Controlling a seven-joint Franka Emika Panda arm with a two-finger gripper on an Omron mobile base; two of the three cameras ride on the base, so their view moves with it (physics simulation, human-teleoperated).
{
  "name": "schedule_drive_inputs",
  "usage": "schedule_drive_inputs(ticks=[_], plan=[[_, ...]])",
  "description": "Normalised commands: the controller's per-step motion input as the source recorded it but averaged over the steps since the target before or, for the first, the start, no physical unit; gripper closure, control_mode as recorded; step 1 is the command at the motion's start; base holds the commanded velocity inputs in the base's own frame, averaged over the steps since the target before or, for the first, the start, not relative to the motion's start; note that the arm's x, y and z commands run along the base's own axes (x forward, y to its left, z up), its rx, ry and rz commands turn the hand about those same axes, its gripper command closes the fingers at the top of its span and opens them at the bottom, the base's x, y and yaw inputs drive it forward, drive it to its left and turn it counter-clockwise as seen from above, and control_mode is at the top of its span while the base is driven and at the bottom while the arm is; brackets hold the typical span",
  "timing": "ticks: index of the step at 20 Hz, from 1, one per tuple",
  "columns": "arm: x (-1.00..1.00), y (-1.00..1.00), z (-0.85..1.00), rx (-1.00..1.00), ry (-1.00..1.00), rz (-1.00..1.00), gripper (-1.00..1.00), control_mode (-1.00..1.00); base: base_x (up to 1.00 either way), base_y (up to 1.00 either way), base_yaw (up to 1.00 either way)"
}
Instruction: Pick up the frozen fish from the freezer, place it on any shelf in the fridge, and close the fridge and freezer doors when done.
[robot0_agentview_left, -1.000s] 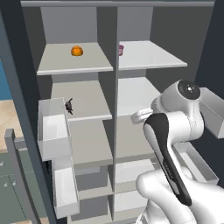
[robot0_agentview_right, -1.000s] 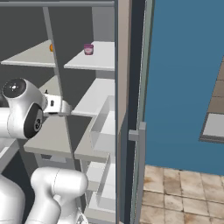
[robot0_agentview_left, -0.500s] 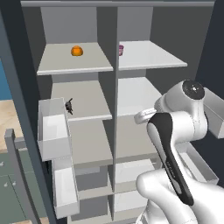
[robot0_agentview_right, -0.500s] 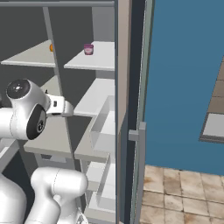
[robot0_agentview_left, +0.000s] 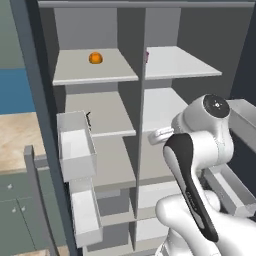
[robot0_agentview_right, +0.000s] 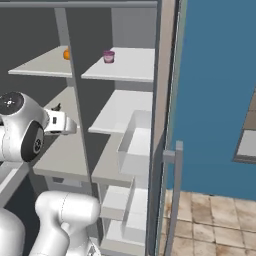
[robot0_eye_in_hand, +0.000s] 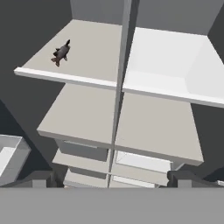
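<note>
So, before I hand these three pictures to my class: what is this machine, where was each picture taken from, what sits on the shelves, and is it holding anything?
It is a white robot arm in a computer-drawn kitchen, facing a tall dark unit with both doors open: freezer on the left, fridge on the right. Two pictures come from cameras behind the arm, left and right. The third looks along the gripper, whose open dark tips hold nothing. On the shelves: a round orange item up in the freezer, the small dark frozen fish one shelf lower, and a purple-pink item on the fridge's upper shelf.
</note>
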Motion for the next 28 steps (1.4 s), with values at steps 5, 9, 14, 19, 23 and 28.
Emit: schedule_drive_inputs(ticks=[5, 9, 14, 19, 23, 28], plan=[[0.0, 0.0, 0.0, 0.0, 0.0, 0.0, -1.0, 1.0, 0.0, 0.51, 0.0], [0.0, 0.0, 0.0, 0.0, 0.0, 0.0, -1.0, 1.0, 0.04, 0.23, 0.0], [0.0, 0.0, 0.0, 0.0, 0.0, 0.0, -1.0, 1.0, 0.36, 0.04, 0.0], [0.0, 0.0, 0.0, 0.0, 0.0, 0.0, -1.0, 1.0, 0.45, 0.0, 0.0], [0.0, 0.0, 0.0, 0.0, 0.0, 0.0, -1.0, 1.0, 0.24, 0.0, 0.0], [0.01, 0.06, -0.01, 0.03, 0.0, 0.0, -1.0, -1.0, 0.01, 0.0, 0.0]])
